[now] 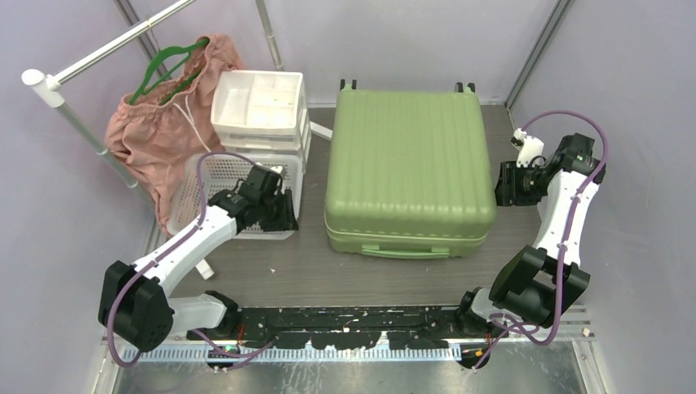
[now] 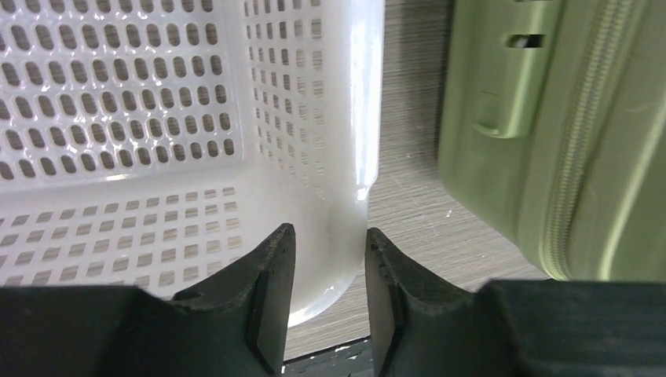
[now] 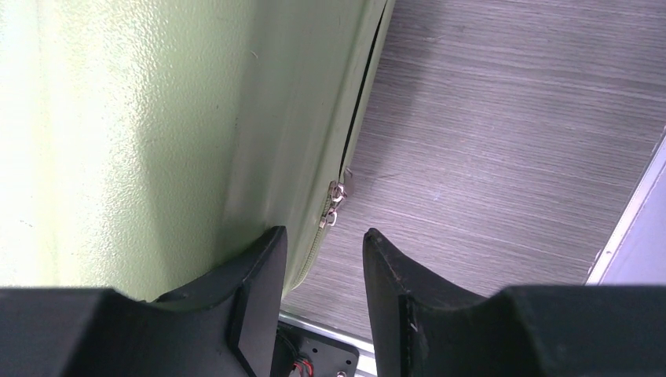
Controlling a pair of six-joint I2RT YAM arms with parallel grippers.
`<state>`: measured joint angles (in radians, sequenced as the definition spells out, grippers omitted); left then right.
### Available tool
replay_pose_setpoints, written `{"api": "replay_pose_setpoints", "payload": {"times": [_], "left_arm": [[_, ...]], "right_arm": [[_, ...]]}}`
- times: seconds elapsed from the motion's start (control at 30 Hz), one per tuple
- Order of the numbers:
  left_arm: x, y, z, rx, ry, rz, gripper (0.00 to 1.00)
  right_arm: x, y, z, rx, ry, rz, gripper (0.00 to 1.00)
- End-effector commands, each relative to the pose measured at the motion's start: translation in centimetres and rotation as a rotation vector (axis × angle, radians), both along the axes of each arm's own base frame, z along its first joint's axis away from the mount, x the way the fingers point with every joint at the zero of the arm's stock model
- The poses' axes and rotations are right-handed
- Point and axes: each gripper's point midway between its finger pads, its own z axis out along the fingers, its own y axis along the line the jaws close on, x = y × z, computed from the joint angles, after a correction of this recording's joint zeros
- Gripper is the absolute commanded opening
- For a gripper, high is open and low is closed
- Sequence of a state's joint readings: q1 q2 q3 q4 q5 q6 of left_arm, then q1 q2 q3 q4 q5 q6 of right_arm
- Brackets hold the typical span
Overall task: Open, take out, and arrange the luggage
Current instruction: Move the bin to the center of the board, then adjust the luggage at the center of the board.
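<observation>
The luggage is laid flat and shut at centre of the top view. A stiff, slick, bulky shell is judged, so the zip pulls on the seam at its right edge are taken as the hold point, just ahead of the right gripper, whose fingers are parted and empty. The left gripper is likewise parted with nothing held, by the corner of the white basket, seen empty at centre left; the contents of the drawer unit above it cannot be told.
</observation>
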<state>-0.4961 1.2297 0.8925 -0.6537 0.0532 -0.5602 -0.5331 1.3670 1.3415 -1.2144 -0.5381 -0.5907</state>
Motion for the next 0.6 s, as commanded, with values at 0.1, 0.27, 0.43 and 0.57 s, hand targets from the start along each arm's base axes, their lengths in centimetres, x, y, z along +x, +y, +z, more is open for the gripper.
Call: {"api": "replay_pose_setpoints", "payload": {"times": [0.1,0.27,0.43,0.57], "left_arm": [[0.7,3.7,2.0,0.077,-0.032,0.076,0.49],[0.1,2.0,5.5,-0.035,-0.043,0.033,0.56],[-1.1,0.5,8.6,-0.122,-0.038,-0.035,0.58],[-1.5,-0.2,10.8,-0.182,-0.079,-0.073,0.58]], "right_arm": [[-1.7,4.7,2.0,0.156,-0.016,0.063,0.48],[-1.7,4.1,1.8,0.126,-0.004,0.033,0.48],[-1.7,3.6,2.0,0.091,-0.004,0.016,0.47],[-2.5,4.8,1.8,0.075,0.017,0.079,0.47]]}}
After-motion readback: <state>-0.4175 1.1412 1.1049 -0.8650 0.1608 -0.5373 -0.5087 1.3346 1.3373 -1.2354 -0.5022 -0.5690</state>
